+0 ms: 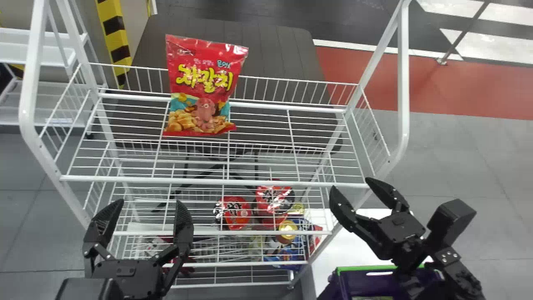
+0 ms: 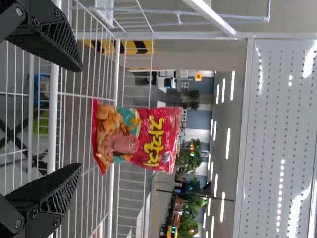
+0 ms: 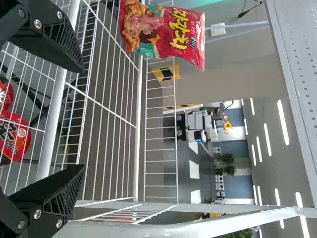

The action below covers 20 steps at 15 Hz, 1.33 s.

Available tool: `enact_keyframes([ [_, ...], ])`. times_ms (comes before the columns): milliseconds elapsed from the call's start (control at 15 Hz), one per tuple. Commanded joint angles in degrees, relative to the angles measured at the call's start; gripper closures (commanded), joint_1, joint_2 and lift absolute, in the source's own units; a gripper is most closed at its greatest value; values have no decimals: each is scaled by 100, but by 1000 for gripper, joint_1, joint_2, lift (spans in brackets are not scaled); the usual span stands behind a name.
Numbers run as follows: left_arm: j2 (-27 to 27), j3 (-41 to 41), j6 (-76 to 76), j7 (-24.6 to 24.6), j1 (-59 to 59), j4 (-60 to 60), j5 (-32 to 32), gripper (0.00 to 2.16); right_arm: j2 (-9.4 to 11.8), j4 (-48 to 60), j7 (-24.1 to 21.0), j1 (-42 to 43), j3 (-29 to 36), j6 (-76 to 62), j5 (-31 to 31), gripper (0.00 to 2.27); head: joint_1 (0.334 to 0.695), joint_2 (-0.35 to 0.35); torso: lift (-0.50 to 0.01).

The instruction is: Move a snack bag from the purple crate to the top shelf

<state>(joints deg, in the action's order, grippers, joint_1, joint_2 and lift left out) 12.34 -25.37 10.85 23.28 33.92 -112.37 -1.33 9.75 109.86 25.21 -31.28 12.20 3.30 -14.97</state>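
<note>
Snack bag: the red bag (image 1: 202, 87) stood upright on the top shelf (image 1: 266, 182), left of its middle, with its printed face toward the robot and its upper part rising above the back rail (image 1: 300, 81).
Left end effector: it hung wide apart (image 1: 146, 204) in front of the rack's left part, with nothing between its fingers and a gap between it and the bag.
Right end effector: this one (image 1: 351, 184) was at the front right corner of the top shelf, also spread apart and holding nothing, well apart from the bag.
Purple crate: the crate (image 1: 343, 281), edged in green along its rim, sat on the white counter (image 1: 329, 250) to the right of the rack, below the right end effector.
White wire rack: its post (image 1: 403, 83) rose at the right, and red-topped cups (image 1: 236, 213), a gold-topped container (image 1: 287, 231) and blue packs (image 1: 287, 255) were lower down, seen through the wires.
Behind the rack: a dark grey ribbed surface (image 1: 270, 46) spread out, with a yellow-and-black striped post (image 1: 113, 35) at its left.
</note>
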Motion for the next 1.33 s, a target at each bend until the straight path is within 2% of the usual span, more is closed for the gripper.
enact_keyframes([
  [0, -30, -364, -589, 159, -526, 31, -8, 181, 0, -26, 28, -53, 116, 0, -15, 147, 695, -258, 0],
  [133, -74, -733, -1169, 432, -1027, 66, 36, 181, 0, -78, 80, -71, 222, -18, -59, 147, 695, -289, 0],
  [333, -416, -1076, -1485, 827, -1748, 532, 36, 181, 0, -96, 133, -88, 283, -18, -103, 147, 695, -346, 0],
  [600, -873, -1278, -1766, 1144, -2477, 1173, 54, 181, 0, -140, 177, -124, 406, 0, -103, 147, 695, -350, 0],
  [867, -1249, -1506, -1837, 1214, -3110, 1912, 124, 181, 9, -140, 177, -124, 415, 0, -103, 147, 695, -350, 0],
  [1200, -1249, -1506, -1854, 1363, -3769, 2914, 274, 181, 36, -157, 177, -97, 389, 18, -103, 147, 695, -350, 0],
  [1267, -1249, -1498, -1854, 1513, -3936, 3072, 282, 181, 53, -166, 177, -62, 353, 35, -103, 147, 695, -350, 0],
])
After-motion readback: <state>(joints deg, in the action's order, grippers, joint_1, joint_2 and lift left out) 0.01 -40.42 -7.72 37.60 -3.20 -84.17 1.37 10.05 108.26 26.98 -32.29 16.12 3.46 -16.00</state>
